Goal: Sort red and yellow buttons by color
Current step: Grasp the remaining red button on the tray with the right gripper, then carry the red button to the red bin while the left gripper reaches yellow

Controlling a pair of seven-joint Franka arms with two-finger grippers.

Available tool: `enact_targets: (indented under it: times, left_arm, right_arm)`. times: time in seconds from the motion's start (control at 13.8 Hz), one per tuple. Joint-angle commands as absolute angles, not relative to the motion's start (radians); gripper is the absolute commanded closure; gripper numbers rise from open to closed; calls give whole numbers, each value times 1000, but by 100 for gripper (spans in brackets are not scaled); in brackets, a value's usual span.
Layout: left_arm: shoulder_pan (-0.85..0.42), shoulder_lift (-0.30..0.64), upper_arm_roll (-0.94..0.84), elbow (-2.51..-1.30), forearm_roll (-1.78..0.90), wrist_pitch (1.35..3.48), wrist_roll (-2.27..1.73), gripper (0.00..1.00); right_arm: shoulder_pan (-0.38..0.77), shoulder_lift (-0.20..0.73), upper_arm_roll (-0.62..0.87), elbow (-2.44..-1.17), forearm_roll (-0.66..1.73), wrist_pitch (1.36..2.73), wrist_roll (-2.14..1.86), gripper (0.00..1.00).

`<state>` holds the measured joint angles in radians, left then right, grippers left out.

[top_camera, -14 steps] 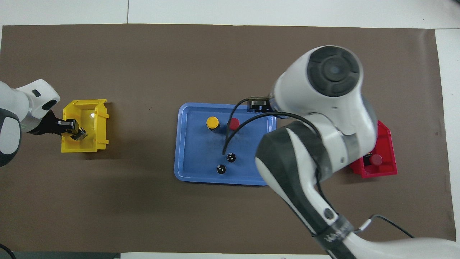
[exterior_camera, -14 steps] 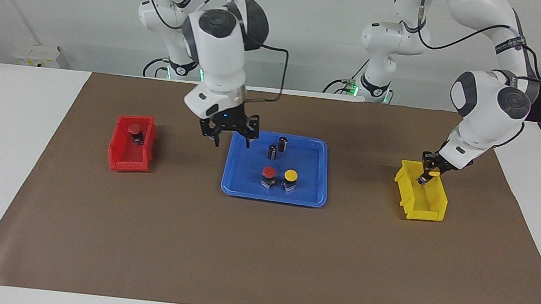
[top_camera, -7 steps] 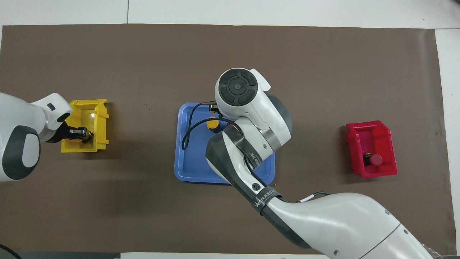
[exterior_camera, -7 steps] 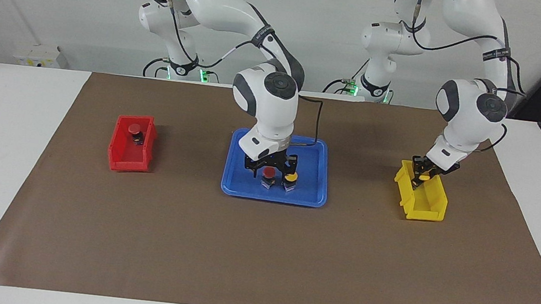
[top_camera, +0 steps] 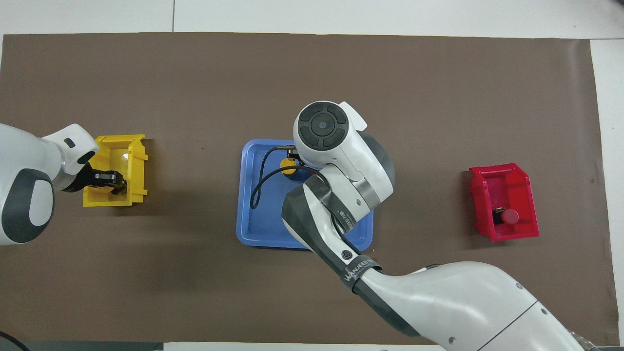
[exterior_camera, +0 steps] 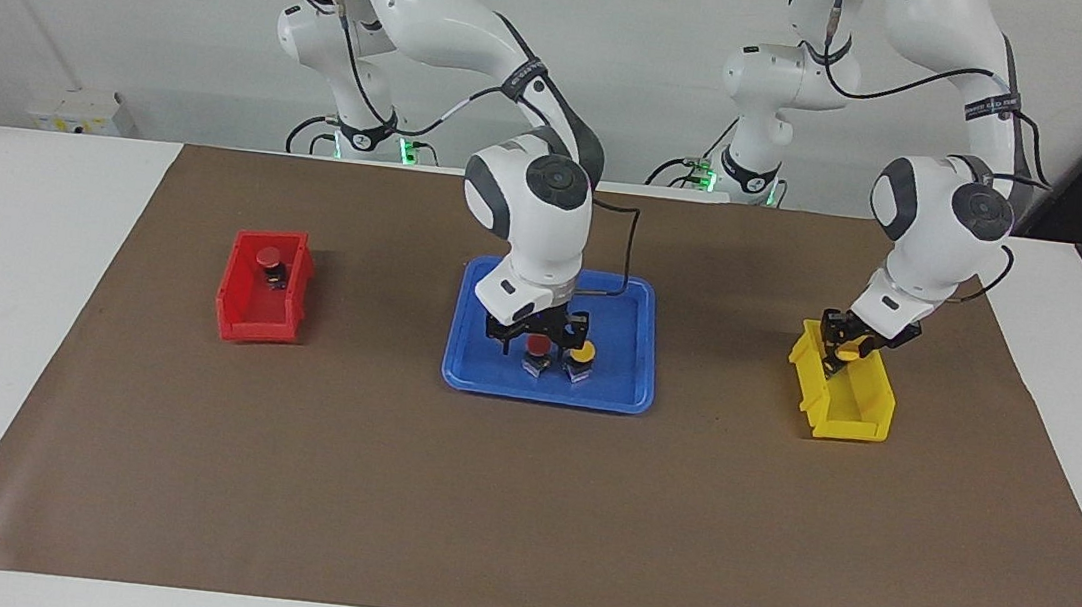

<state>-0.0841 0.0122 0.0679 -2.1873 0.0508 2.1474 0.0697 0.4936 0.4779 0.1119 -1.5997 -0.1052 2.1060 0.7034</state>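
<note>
Blue tray [exterior_camera: 637, 394] at mid-table; both grippers at work.

Right gripper [exterior_camera: 538, 335] is low over the tray, fingers spread either side of the red button [exterior_camera: 538, 345]; the yellow button [exterior_camera: 581, 353] stands just beside it. Left gripper [exterior_camera: 843, 347], over the yellow bin [exterior_camera: 851, 417], releases a second yellow button [exterior_camera: 850, 352]. A second red button [exterior_camera: 270, 259] lies in the red bin [exterior_camera: 242, 322].

yellow button [exterior_camera: 581, 353] crowds red button [exterior_camera: 538, 345]
</note>
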Motion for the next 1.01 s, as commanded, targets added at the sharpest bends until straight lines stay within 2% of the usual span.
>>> enact_targets:
  times: [0.0, 0.07, 0.43, 0.65, 0.94]
  left_arm:
    - [-87, 15, 57, -2024, 67, 1953, 75, 10]
    - [-107, 17, 57, -1979, 67, 1906, 77, 0]
    - [-140, 5, 55, -1665, 69, 1564, 78, 0]
    - [-146, 2, 37, -1573, 69, 1493, 84, 0]
    - [-160, -2, 23, -1575, 69, 1494, 95, 0]
  right_arm:
    - [488, 440, 118, -1666, -109, 2155, 712, 17]
    - [488, 439, 118, -1669, -109, 2157, 712, 18]
    - [489, 436, 120, -1681, -107, 2157, 707, 29]
    - [491, 431, 129, -1686, -106, 2155, 707, 35]
    - [485, 434, 129, -1680, -95, 2163, 704, 70]
